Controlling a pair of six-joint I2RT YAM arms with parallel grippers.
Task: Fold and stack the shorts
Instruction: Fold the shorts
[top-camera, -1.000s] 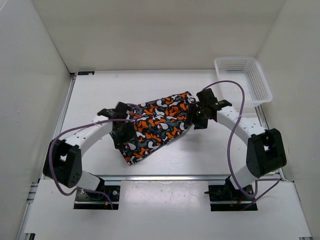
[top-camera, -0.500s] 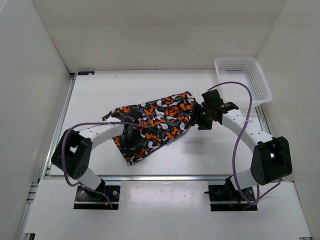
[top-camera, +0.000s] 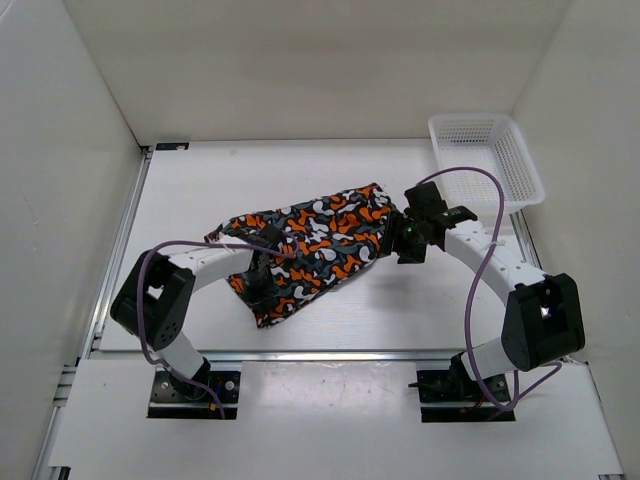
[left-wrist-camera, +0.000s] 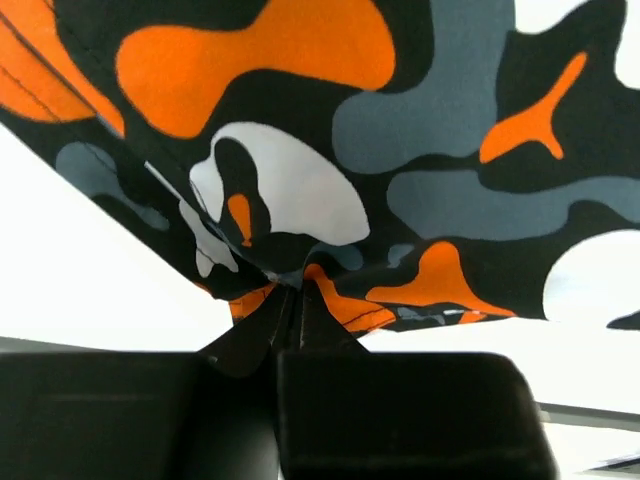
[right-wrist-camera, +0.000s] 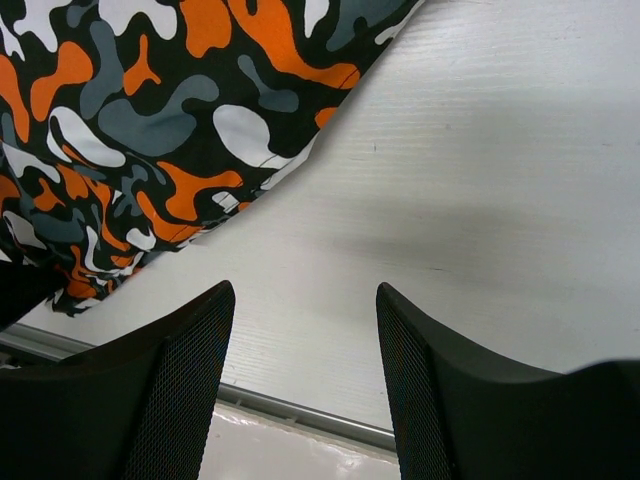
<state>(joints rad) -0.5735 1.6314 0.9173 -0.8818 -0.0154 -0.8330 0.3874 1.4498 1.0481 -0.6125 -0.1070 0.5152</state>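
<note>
Left gripper (top-camera: 262, 284) now pulled inward over shorts (top-camera: 325, 232), fingers pinched on fabric fold (wrist view confirms) — right gripper (right-wrist-camera: 305, 298) backed off hem, fingers apart, empty. Shorts mid table (top-camera: 190, 190), part-folded — fold likely underway.

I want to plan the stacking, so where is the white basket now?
In the top view, the white basket sits at the far right corner of the table, beyond the right claw and apart from the shorts.

A white plastic mesh basket (top-camera: 482, 150) sits on the white table (top-camera: 200, 190), beyond and right of the right jaws, apart from them
</note>
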